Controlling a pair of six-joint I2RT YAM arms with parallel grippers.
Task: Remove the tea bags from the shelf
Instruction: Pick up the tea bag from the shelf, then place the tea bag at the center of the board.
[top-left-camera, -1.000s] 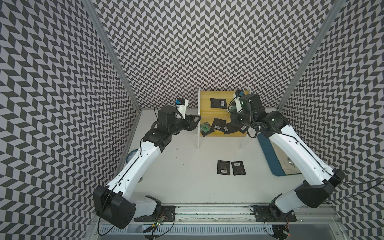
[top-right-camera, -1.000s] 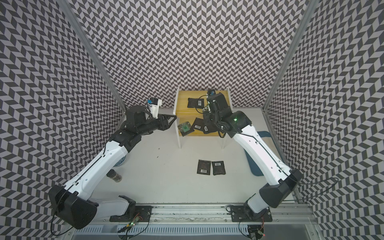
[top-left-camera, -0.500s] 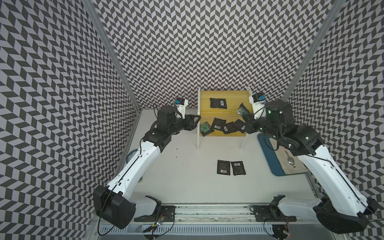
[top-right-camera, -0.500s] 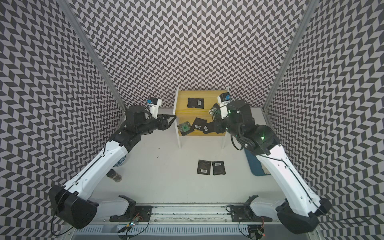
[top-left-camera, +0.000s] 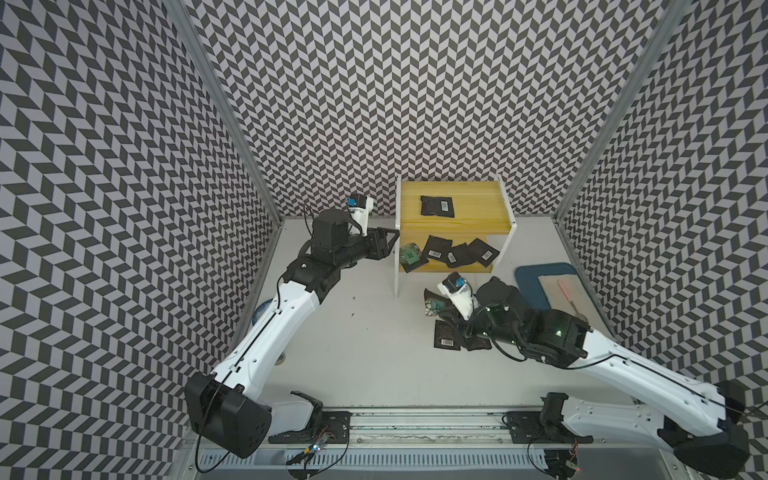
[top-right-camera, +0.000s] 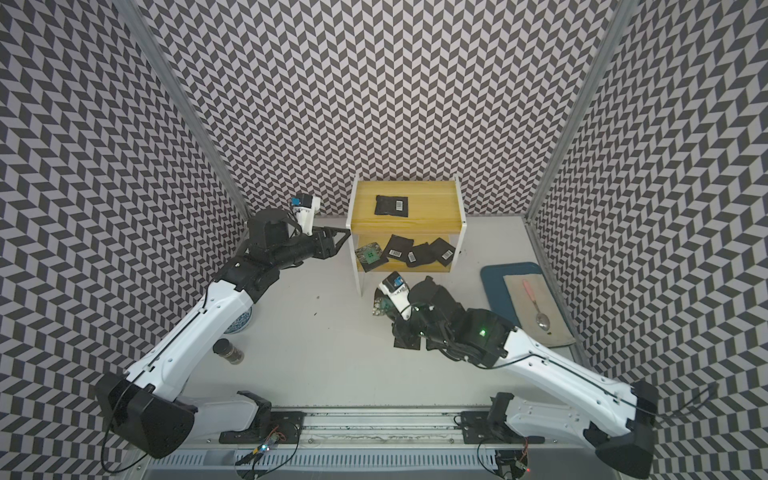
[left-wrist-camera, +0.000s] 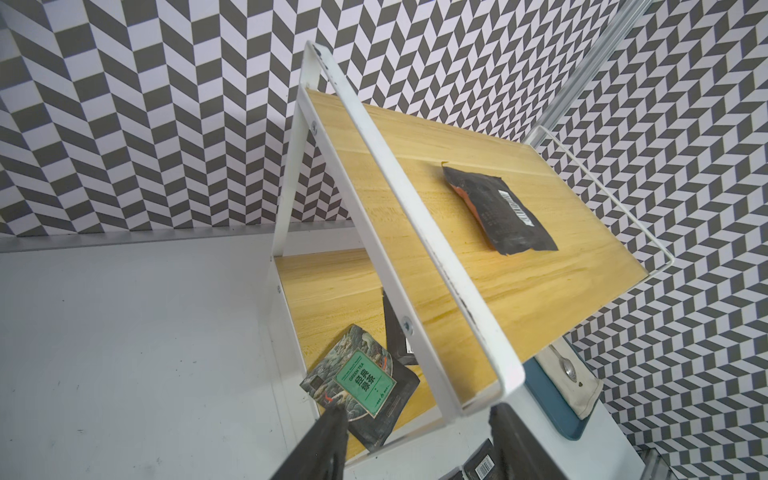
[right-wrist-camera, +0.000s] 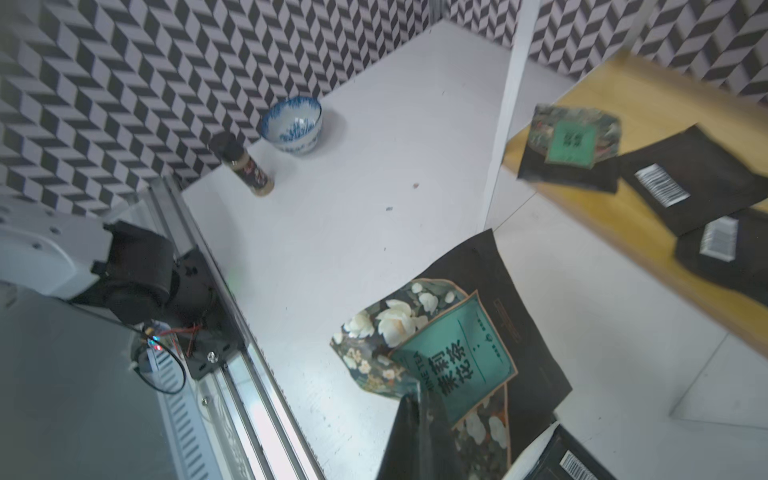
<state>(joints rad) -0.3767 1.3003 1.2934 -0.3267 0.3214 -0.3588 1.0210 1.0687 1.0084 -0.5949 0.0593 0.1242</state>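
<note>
One green-faced tea bag (left-wrist-camera: 353, 376) lies at the shelf's (left-wrist-camera: 540, 291) lower near-left corner, just ahead of the spread left gripper (left-wrist-camera: 415, 419); the right gripper (right-wrist-camera: 419, 405) pinches a second tea bag (right-wrist-camera: 453, 353).

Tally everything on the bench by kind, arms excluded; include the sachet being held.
tea bags: 8 (one mostly hidden under the right arm)
shelf: 1
tray: 1
cloth: 1
spoon: 1
bowl: 1
spice jar: 1
Total: 14
</note>
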